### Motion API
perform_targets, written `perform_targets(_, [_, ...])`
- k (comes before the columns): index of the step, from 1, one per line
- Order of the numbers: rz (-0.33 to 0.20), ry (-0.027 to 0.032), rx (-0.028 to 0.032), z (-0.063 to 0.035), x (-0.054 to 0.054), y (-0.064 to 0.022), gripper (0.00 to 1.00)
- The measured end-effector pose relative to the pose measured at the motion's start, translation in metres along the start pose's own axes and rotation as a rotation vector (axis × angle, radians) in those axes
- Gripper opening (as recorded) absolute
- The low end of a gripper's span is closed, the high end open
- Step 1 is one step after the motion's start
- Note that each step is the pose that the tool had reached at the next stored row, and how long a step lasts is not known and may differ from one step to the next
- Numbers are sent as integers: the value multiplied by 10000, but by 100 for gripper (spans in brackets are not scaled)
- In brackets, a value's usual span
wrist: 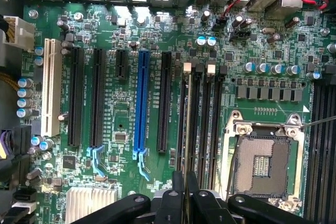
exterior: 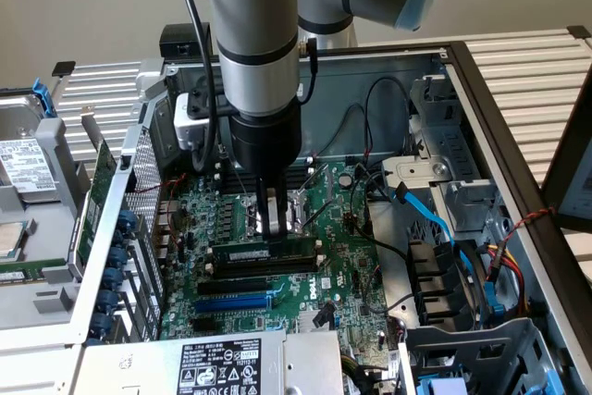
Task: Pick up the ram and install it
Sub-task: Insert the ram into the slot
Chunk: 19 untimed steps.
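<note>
Gripper point(exterior: 271, 233) low inside open case point(exterior: 388, 71), over middle of motherboard point(exterior: 344, 270). Fingers point(wrist: 195, 203) pressed close, pinching ram point(exterior: 254, 254) by upper edge. Ram stands on long edge, white label facing exterior view, lengthwise along black memory slots point(wrist: 202, 124), between CPU socket point(wrist: 261, 166) and blue slot point(wrist: 140, 103). Cannot tell whether ram is seated or just above slot. Wrist view: ram edge-on, thin line between fingers.

The arm point(exterior: 252, 53) points straight down, its claw point(exterior: 271, 227) low, fingers point(wrist: 176, 199) pinched nearly together.
</note>
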<state>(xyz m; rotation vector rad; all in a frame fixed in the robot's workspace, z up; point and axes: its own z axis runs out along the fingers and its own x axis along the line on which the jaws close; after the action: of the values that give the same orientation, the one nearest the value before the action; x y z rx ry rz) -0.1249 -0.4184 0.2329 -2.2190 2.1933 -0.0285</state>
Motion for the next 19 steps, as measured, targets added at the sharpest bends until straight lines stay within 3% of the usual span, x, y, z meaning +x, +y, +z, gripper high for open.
perform_targets(19, [5, 0, 27, 43, 1, 17, 13])
